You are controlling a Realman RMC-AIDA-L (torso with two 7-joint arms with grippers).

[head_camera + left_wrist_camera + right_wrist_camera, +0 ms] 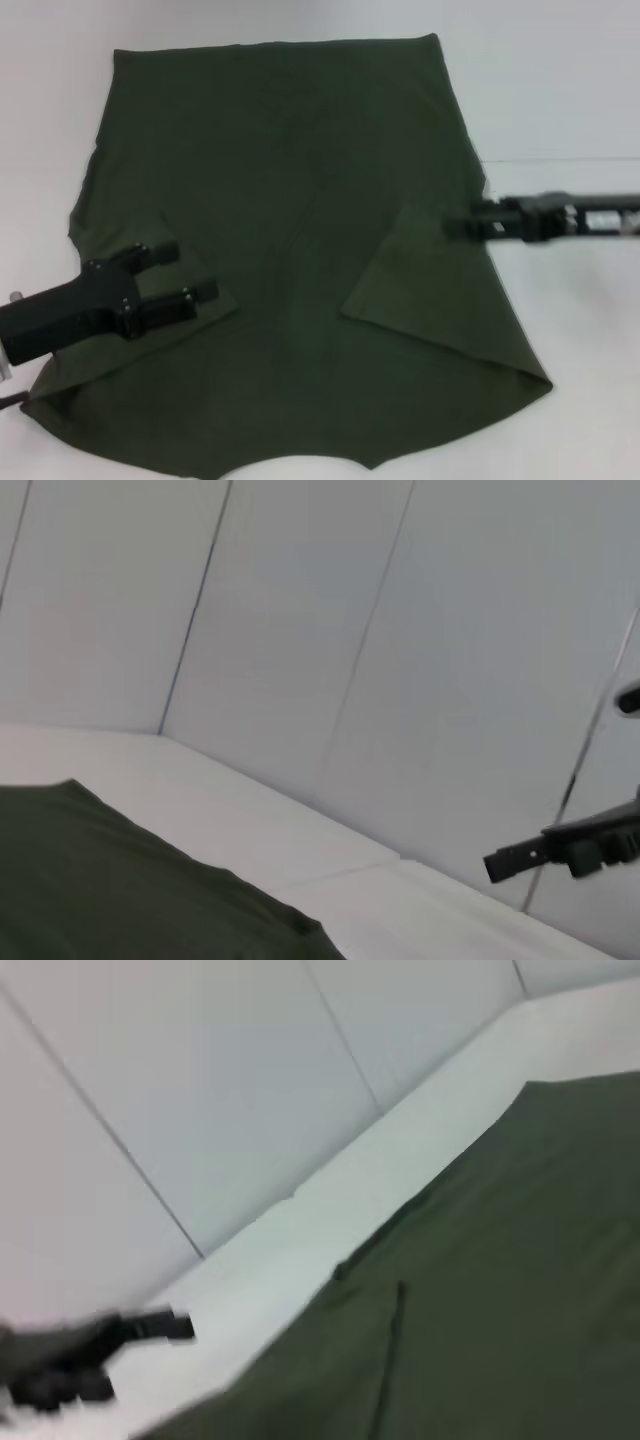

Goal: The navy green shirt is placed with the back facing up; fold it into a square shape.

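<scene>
The navy green shirt (290,250) lies flat on the white table, both sleeves folded inward onto the body. My left gripper (185,272) hovers over the folded left sleeve flap, open, with nothing between its fingers. My right gripper (458,225) reaches in from the right, its tip at the edge of the folded right sleeve; it shows edge-on. The left wrist view shows a corner of the shirt (120,890) and the right gripper (560,852) far off. The right wrist view shows the shirt (500,1290) with a seam line, and the left gripper (95,1350) blurred beyond it.
The white table (580,100) extends around the shirt on the far side and the right. Pale panelled walls (300,630) rise behind the table. The shirt's neckline end reaches the bottom of the head view.
</scene>
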